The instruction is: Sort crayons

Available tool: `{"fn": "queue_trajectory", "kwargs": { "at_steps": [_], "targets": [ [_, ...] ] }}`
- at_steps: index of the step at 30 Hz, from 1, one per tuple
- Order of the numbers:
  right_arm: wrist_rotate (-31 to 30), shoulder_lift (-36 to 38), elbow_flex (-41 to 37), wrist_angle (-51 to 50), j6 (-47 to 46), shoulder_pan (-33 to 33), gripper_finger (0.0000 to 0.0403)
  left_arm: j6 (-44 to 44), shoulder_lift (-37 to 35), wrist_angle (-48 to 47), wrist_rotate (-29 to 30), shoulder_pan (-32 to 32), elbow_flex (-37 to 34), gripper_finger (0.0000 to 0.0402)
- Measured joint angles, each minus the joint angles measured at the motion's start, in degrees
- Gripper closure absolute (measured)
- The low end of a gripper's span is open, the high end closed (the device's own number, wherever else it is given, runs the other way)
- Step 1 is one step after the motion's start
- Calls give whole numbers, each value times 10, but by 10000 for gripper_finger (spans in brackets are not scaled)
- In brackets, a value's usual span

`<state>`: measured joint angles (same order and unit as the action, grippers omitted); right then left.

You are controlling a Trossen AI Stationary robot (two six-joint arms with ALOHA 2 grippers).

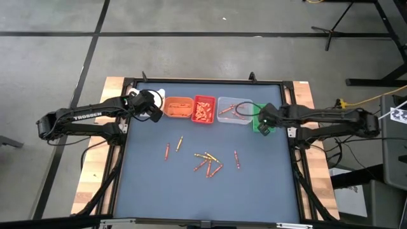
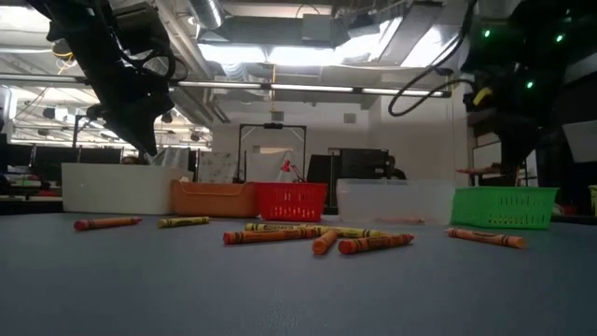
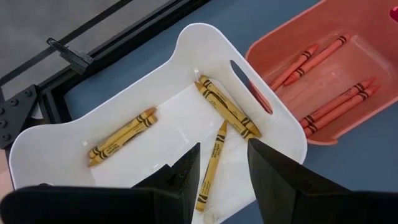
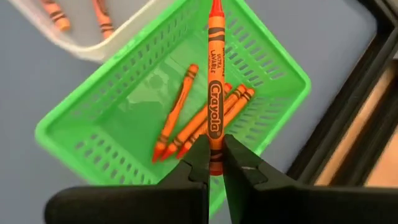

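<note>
Right end effector hangs over the green bin, fingers pinched narrow on the bottom end of an orange-red crayon. The held crayon's long axis runs straight out from the fingertips, its pointed tip leading, over four like-coloured crayons lying in the bin. To do the drop well, I'd keep it centred above the bin floor, lower it close, then part the fingers cleanly so it falls flat rather than bouncing over the mesh wall.

Left end effector sits above the white bin, fingers apart and empty; five yellowish crayons lie inside, one between the fingertips.

Loose crayons remain scattered mid-tabletop, lying flat and pointing every way.
</note>
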<state>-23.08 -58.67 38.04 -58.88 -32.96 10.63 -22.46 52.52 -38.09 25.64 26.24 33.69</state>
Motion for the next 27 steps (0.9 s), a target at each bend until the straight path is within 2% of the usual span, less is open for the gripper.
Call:
{"fn": "queue_trajectory", "kwargs": {
  "at_steps": [7,13,22,27],
  "targets": [
    [1,-1,-23,50,2,38,384,-1,0,0,0,0,0,285],
    [1,-1,-23,54,2,37,377,-1,0,0,0,0,0,285],
    [1,-1,-23,54,2,37,285,-1,0,1,-1,0,0,285],
    [1,-1,-23,54,2,37,259,0,0,18,-12,0,0,285]
  ]
}}
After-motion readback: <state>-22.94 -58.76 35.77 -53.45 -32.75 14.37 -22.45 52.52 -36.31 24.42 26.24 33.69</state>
